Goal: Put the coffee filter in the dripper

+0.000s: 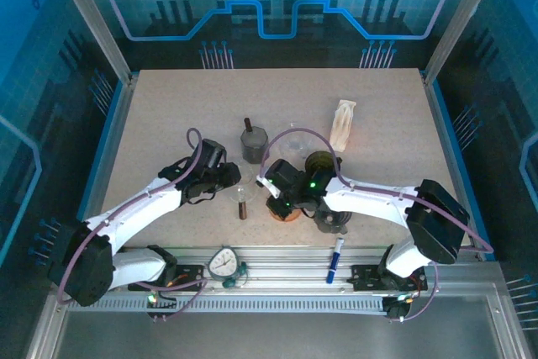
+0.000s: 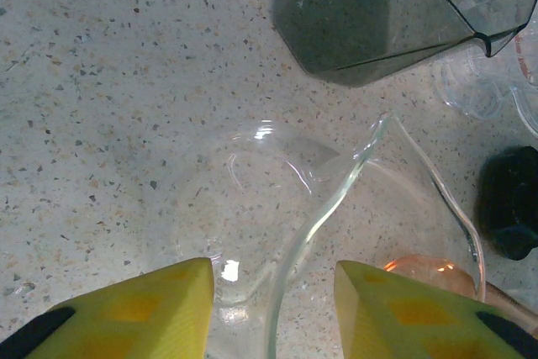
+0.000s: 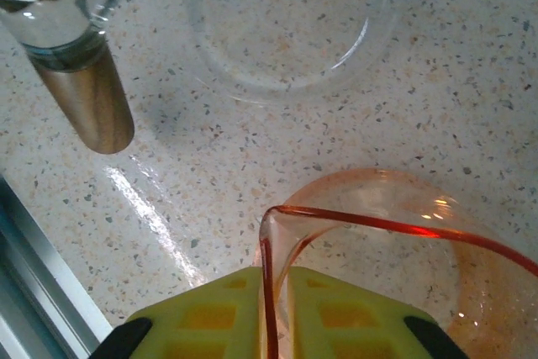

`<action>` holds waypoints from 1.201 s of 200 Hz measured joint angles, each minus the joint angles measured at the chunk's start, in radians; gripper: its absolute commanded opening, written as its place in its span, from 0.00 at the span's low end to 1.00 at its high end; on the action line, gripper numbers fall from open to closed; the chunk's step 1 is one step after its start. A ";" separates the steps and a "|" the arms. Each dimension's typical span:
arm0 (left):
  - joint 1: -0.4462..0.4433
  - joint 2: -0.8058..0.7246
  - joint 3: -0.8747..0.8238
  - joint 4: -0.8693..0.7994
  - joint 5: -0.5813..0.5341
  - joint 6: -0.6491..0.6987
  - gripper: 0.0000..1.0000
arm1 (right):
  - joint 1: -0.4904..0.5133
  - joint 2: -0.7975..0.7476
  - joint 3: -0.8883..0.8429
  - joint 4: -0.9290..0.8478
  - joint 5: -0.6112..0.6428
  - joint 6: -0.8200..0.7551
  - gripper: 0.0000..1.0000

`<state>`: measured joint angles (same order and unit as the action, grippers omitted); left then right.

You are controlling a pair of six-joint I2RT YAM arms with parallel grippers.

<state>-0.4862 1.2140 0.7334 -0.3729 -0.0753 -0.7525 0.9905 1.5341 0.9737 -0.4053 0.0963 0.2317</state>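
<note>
The white coffee filter lies folded at the back right of the table, away from both arms. An orange see-through dripper stands near the front middle. My right gripper is slightly open around its thin rim, one yellow finger on each side of the wall. A clear glass dripper stands just left of it. My left gripper is open and straddles that clear rim without touching it.
A dark grey dripper stands behind the grippers, with a clear glass vessel beside it. Black pieces sit right of the orange dripper. A wooden handle, a blue marker and a dial lie near the front rail.
</note>
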 measured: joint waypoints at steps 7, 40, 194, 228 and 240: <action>0.000 0.000 0.001 0.000 0.000 0.000 0.44 | 0.005 0.000 0.002 -0.002 0.000 0.000 0.13; 0.003 0.000 0.013 0.000 0.000 0.003 0.45 | 0.035 0.001 0.005 -0.006 0.000 0.000 0.14; 0.005 -0.016 0.018 0.003 0.005 0.002 0.56 | 0.000 -0.452 -0.107 -0.184 0.220 0.226 0.65; 0.005 -0.051 0.018 0.003 0.017 0.002 0.65 | -0.175 -0.605 -0.192 -0.343 0.264 0.330 0.71; 0.005 -0.077 0.018 0.003 0.021 0.002 0.70 | -0.235 -0.647 -0.218 -0.382 0.269 0.352 0.71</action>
<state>-0.4816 1.1366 0.7509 -0.3695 -0.0547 -0.7509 0.7555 0.8871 0.7555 -0.7872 0.3653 0.5838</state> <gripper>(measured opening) 0.661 0.705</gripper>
